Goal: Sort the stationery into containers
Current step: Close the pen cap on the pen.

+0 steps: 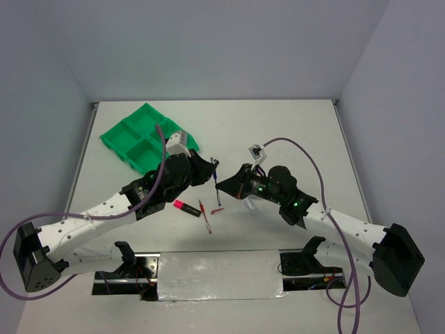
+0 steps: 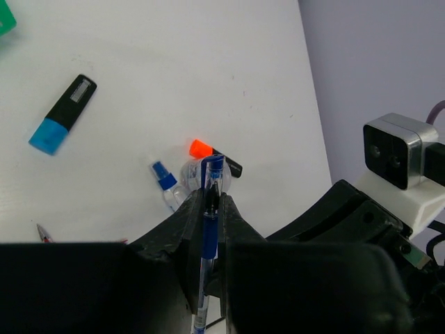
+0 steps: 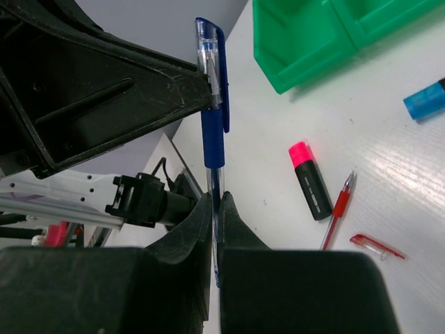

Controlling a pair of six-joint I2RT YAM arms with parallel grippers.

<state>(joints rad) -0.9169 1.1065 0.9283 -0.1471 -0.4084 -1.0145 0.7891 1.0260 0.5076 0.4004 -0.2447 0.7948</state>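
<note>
Centrally, above the white table, both grippers clamp one blue pen. The left gripper is narrowed onto the pen near its capped, clipped end. The right gripper is pinched tight on the clear lower barrel, black fingers pressing from either side. A grey label on the stubby blue highlighter is too small to read. The glossy green tray, moulded into square compartments, sits by the table's far left corner. Lying flat between the arms, toward the near edge, are a black pink highlighter, a thin red pen and a loose translucent red cap. An orange highlighter and a blue-capped clear tube lie close together.
</note>
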